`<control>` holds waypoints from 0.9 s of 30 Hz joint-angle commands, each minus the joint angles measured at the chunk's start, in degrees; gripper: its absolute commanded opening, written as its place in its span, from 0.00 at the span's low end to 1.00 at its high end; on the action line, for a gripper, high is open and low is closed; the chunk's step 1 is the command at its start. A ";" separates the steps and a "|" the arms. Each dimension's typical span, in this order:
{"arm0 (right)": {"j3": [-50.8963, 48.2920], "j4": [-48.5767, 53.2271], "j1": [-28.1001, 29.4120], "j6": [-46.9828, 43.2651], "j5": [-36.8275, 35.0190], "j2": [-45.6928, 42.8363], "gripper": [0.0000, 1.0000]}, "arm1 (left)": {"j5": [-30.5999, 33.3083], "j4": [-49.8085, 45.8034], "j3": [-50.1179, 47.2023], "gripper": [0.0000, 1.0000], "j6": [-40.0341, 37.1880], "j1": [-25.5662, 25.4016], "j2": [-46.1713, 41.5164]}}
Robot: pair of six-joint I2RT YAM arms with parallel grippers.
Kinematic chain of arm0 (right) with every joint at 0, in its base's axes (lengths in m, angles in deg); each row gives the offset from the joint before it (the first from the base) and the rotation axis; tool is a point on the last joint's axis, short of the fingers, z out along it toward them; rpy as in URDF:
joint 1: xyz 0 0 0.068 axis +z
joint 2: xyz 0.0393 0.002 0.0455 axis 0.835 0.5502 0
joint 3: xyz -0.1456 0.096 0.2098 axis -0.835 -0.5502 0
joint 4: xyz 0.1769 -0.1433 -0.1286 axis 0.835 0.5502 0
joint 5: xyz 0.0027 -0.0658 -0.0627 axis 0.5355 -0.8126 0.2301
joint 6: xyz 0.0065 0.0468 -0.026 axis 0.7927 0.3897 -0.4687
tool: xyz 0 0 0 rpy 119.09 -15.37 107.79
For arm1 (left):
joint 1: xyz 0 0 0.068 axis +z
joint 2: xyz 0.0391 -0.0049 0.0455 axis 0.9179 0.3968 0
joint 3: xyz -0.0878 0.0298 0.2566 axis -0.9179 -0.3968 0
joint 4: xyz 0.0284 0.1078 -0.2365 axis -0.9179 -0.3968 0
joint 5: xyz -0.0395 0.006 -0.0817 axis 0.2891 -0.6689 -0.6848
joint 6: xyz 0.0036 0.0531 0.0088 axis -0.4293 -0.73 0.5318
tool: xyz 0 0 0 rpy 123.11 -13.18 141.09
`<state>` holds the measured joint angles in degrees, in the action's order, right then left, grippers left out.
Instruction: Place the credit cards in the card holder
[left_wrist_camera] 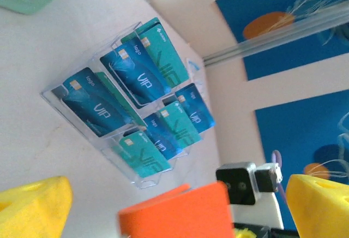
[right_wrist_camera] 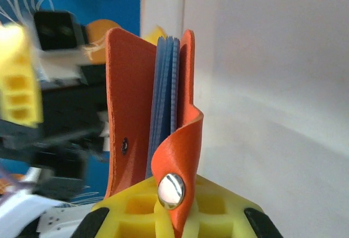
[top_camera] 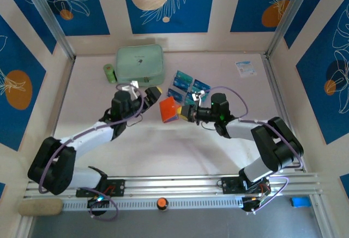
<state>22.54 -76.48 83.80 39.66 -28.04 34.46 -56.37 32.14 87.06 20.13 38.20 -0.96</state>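
Note:
The orange card holder (top_camera: 169, 108) is lifted off the table and stands on edge, partly unfolded. My right gripper (top_camera: 184, 112) is shut on its lower edge; in the right wrist view the card holder (right_wrist_camera: 125, 107) rises from the right gripper (right_wrist_camera: 169, 208), with blue inner pockets and a silver snap button (right_wrist_camera: 171, 190) on its curled flap. My left gripper (top_camera: 154, 96) is open just left of it, its yellow fingers (left_wrist_camera: 32, 208) spread wide, and the card holder (left_wrist_camera: 180, 216) is between them, untouched. Several teal-blue credit cards (left_wrist_camera: 136, 74) stand in a clear rack (top_camera: 188, 88) behind.
A mint-green zip pouch (top_camera: 139, 63) lies at the back left with a small green cylinder (top_camera: 110, 73) beside it. A white-and-blue leaflet (top_camera: 246, 67) lies at the back right. The clear acrylic rack (left_wrist_camera: 142, 180) sits close behind both grippers.

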 commanded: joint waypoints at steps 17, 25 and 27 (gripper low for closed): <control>-2.56 -4.84 7.27 -2.51 -10.00 8.78 0.00 | 18.01 -53.44 26.49 1.00 -31.85 -13.36 13.55; -1.67 -5.21 7.63 -1.94 -10.40 9.77 0.00 | 19.24 -53.21 27.94 1.00 -32.73 -14.53 16.87; -1.87 -5.15 7.55 -1.83 -10.75 9.77 0.00 | 19.98 -53.84 28.43 1.00 -33.03 -14.68 17.54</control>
<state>20.18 -79.82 91.12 37.50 -38.00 43.68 -38.40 -19.70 113.38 -11.39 24.25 15.37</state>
